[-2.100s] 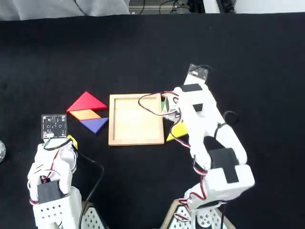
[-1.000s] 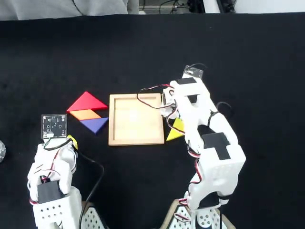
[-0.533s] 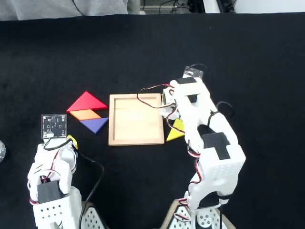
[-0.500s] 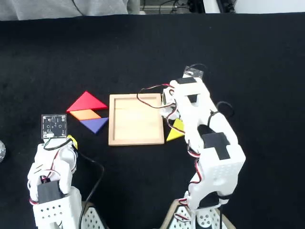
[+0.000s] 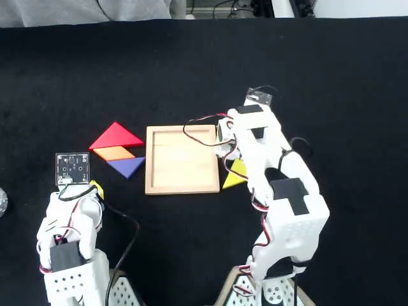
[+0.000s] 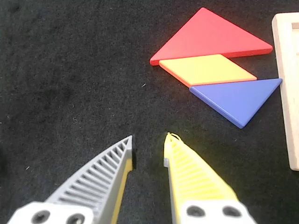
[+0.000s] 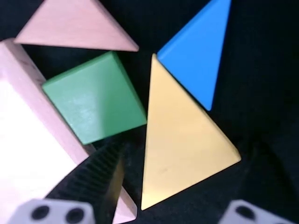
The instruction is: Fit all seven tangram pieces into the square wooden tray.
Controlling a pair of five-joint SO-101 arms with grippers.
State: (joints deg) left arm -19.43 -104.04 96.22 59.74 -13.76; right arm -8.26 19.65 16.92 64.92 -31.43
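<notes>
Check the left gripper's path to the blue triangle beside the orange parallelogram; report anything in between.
Nothing visible stands in the way. Bare black cloth lies between the left gripper and that blue triangle; the orange parallelogram and red triangle sit on its far side.

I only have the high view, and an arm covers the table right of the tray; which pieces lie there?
Observer: A green square lies beside the tray's rim, next to the yellow triangle.
Operator: Thank you, are there any more?
Observer: A blue triangle lies close alongside the yellow one.
Operator: And the seventh piece?
Observer: A pink triangle lies just past the green square, touching its corner.
</notes>
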